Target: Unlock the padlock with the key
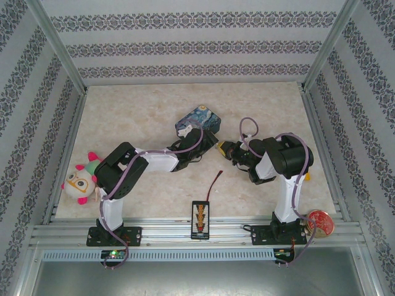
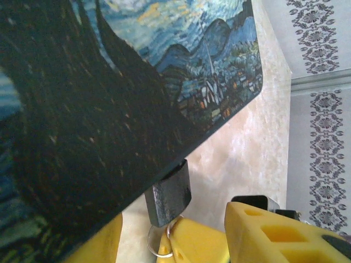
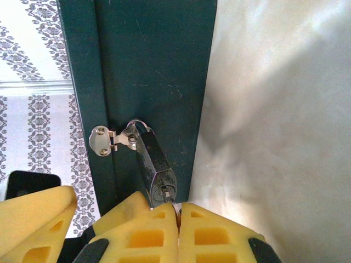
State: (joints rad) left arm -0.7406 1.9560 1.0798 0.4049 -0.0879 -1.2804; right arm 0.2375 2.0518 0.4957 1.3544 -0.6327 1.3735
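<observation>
The tiny dark grey-black padlock [image 3: 156, 164] with its thin metal shackle hangs from a small silver hasp [image 3: 104, 139] on the dark side wall of the blue-and-yellow Starry Night tin box [image 1: 197, 119], which stands near the middle of the beige marbled table [image 1: 136, 117]. In the right wrist view the right gripper [image 3: 178, 216] has its yellow fingers pressed together just below the padlock's lower end, pinching the small thin grey metal key [image 3: 173, 206]. The key's tip meets the keyhole in the padlock's bottom face, but how far it goes in cannot be told. In the left wrist view the padlock [image 2: 170, 192] juts out from under the tin's painted lid [image 2: 164, 44], with a thin wire key ring [image 2: 155, 241] just below it against a yellow fingertip. The left gripper [image 1: 199, 132] reaches to the tin's near side. Its fingers are spread, one [image 2: 101, 241] low beside the tin's edge and the other [image 2: 274, 233] well to the right, with the padlock between them. Whether either finger touches the tin cannot be told. From above, the right gripper [image 1: 221, 148] points at the tin's right corner. A pink, green and white plush toy [image 1: 80, 179] lies at the table's left edge, and a black connector board [image 1: 200, 219] with a thin red-and-black wire [image 1: 216, 182] sits between the arm bases.
</observation>
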